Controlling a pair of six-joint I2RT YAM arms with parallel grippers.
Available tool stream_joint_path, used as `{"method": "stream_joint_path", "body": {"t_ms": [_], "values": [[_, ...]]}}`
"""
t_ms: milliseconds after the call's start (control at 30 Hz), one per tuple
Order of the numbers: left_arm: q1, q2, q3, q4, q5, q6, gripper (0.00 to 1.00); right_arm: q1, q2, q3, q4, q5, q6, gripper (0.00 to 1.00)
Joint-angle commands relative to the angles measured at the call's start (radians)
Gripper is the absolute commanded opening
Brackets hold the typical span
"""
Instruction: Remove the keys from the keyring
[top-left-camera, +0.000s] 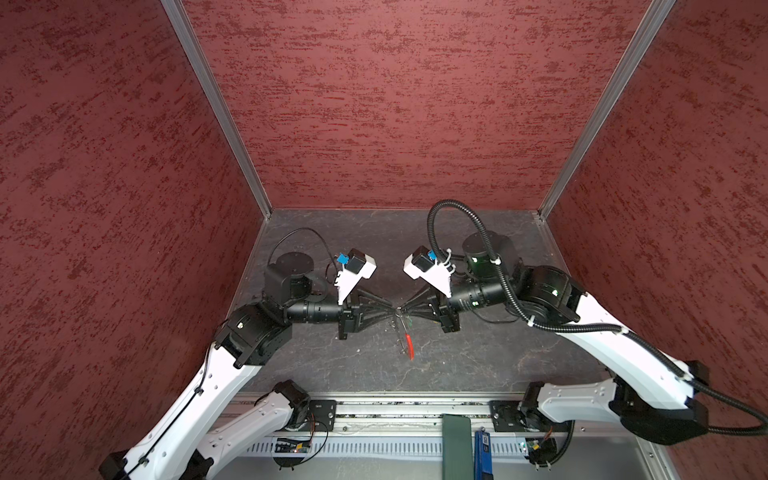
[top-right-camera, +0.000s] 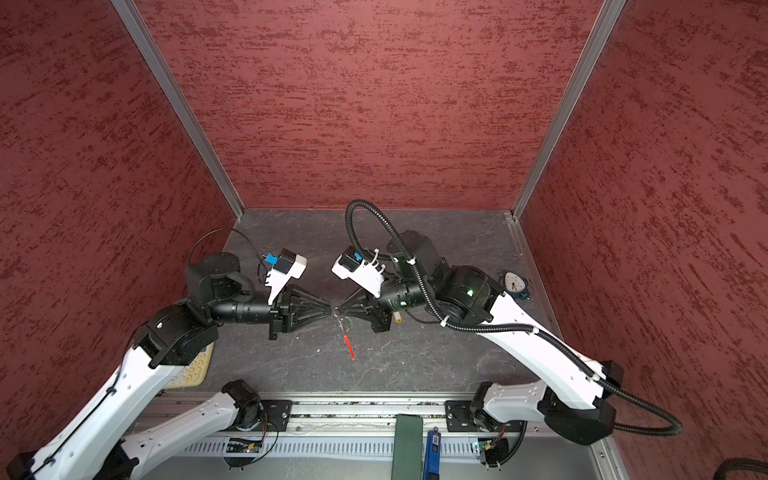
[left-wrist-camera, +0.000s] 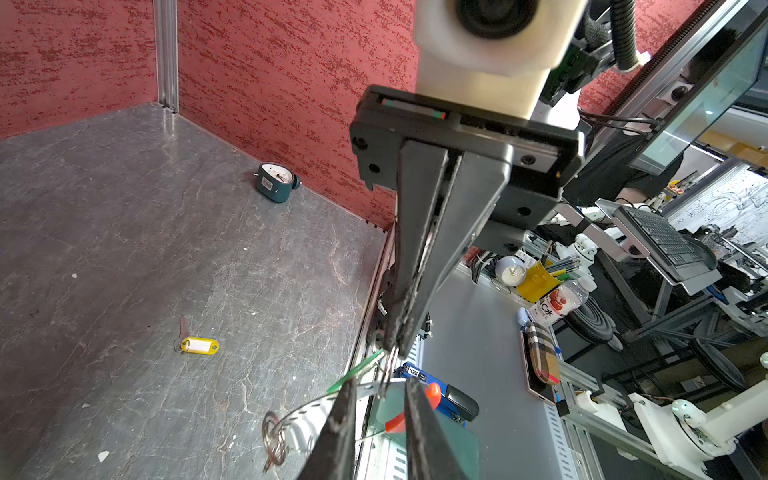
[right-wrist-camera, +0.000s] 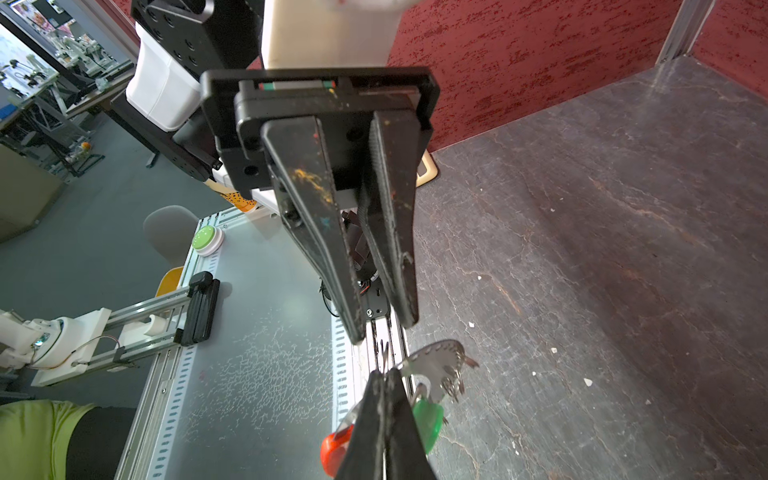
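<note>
Jaws: right gripper (left-wrist-camera: 392, 343) clamped on keyring (right-wrist-camera: 440, 359) mid-air with green key (right-wrist-camera: 428, 419) hanging off it, left gripper (right-wrist-camera: 383, 328) slightly apart, empty; yellow key (left-wrist-camera: 199, 345) on table (left-wrist-camera: 124, 208); best pinch green tag, slide it off.

The keyring (top-left-camera: 409, 343) hangs between left claw (top-left-camera: 394, 312) and right claw (top-left-camera: 402, 311); loose key (left-wrist-camera: 199, 345) on table (top-left-camera: 457, 365).

Top views high, looking down — wrist views close, opposed.
</note>
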Motion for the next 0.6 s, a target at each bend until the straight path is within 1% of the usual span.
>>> {"method": "stream_joint_path", "body": {"t_ms": [0,100,267,567], "values": [[0.001,0.007,0.023,0.003,0.049,0.017,0.21,0.006,0.0,0.029,0.017,-0.026,-0.03,0.0],[0.0,0.004,0.019,0.014,0.083,0.015,0.15,0.006,-0.003,0.017,0.033,0.001,-0.027,0.0],[-0.006,0.008,0.013,0.016,0.104,0.015,0.11,0.007,-0.006,0.004,0.055,0.029,-0.018,0.0],[-0.011,0.012,0.008,0.03,0.125,0.011,0.12,0.006,0.006,-0.007,0.062,0.047,-0.015,0.0]]}}
